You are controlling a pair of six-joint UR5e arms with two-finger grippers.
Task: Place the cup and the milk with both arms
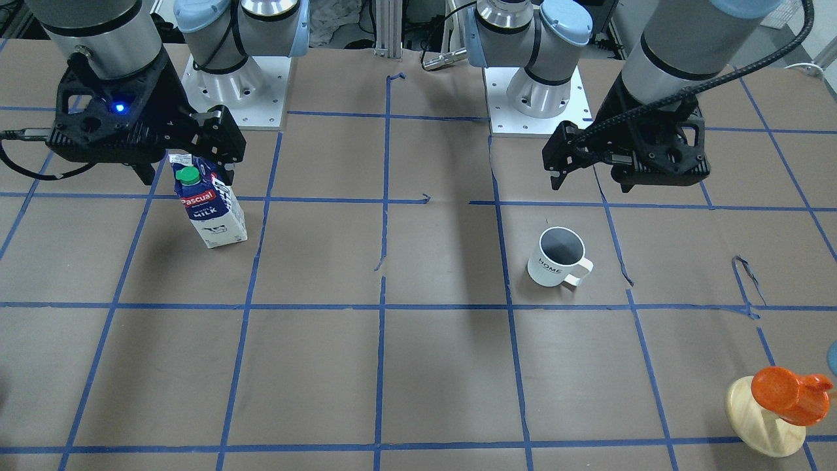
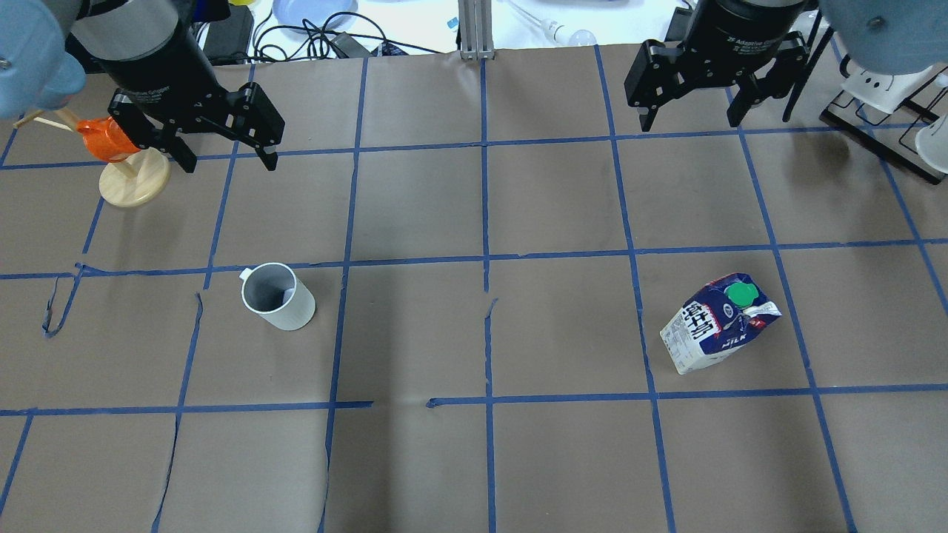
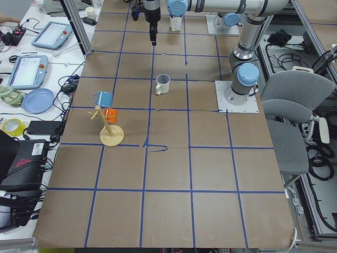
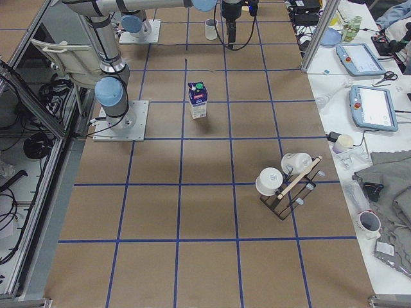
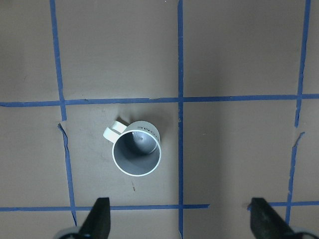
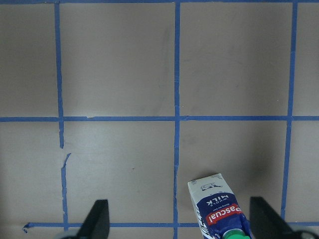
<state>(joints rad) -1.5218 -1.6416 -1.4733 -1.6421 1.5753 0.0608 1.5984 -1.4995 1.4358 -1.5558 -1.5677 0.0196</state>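
Observation:
The white cup (image 1: 557, 257) stands upright on the brown paper, handle toward the operators' side; it also shows in the overhead view (image 2: 278, 296) and the left wrist view (image 5: 137, 153). My left gripper (image 1: 592, 182) is open and empty, well above the table, with the cup ahead of its fingers (image 5: 97, 221). The milk (image 1: 209, 208) carton stands with its green cap up, also in the overhead view (image 2: 720, 322) and the right wrist view (image 6: 219, 209). My right gripper (image 1: 185, 171) is open and empty, high above the carton's top.
A wooden stand with an orange mug (image 1: 788, 396) is at the table's left end, close under my left gripper in the overhead view (image 2: 111, 141). A black rack with white cups (image 4: 289, 183) stands at the right end. Blue tape lines grid the paper.

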